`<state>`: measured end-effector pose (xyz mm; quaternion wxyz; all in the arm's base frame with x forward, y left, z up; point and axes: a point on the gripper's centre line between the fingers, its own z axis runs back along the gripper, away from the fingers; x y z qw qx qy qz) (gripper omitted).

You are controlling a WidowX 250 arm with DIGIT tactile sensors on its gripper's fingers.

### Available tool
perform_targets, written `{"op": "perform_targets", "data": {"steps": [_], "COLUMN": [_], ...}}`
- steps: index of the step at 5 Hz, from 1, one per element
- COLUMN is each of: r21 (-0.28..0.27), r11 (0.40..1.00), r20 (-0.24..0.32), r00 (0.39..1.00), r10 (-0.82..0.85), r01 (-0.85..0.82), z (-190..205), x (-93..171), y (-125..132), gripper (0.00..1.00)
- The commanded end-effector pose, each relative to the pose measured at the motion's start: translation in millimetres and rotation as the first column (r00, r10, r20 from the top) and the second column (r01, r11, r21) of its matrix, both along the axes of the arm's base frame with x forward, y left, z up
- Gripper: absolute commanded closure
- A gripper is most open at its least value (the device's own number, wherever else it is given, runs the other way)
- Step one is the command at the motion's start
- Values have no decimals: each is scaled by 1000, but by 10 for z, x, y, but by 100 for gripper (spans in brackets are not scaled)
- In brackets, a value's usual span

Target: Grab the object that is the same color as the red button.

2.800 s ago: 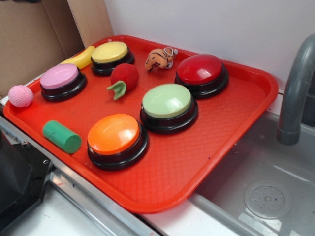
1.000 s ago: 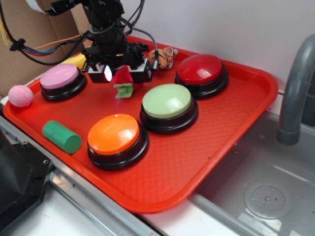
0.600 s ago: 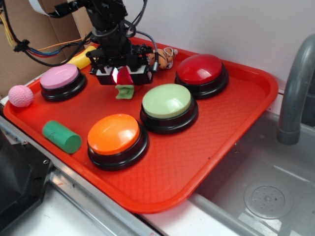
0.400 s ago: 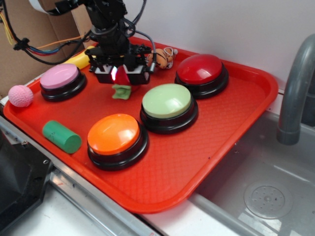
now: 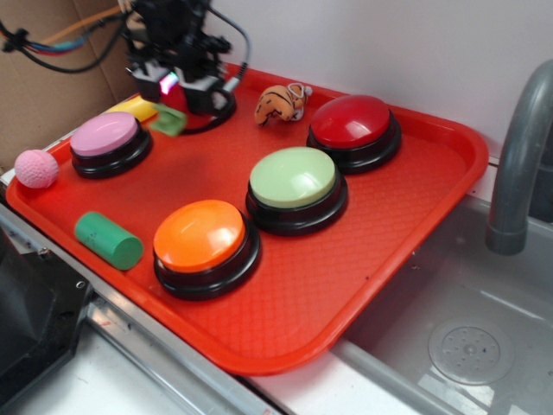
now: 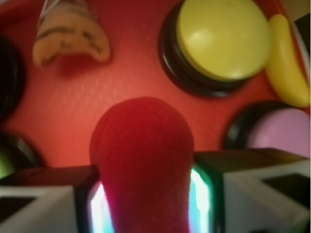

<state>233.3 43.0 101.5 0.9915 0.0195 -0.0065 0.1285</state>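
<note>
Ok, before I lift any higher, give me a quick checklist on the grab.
1. Right thing picked: red plush toy, matching the red button. Ok.
2. Grip: gripper pads press the toy from both sides. Ok.
3. Toy off the tray: its green leaf hangs in the air. Ok.
4. Depth of hold: the toy bulges well past the pads. Cannot tell if secure.
5. Nothing else caught: tiger toy and banana lie apart. Ok.

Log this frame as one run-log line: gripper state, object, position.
gripper: shut on red plush toy | toy: lifted off red tray | position: above open tray, near yellow button | red button: untouched
</note>
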Motion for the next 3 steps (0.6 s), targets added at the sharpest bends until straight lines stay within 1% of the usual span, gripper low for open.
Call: {"op": "perform_targets", "data": {"steps": [1,2,3], "r21": [-22,-55,54], "r11": [996,998,996], "r20": [87,126,96], "r00": [992,992,993], "r10": [-87,-7,71], "r01": [89,14,-77], "z": [476,497,537], "x": [-280,-415,-443], "y": [246,297,334], "gripper": [100,100,100]}}
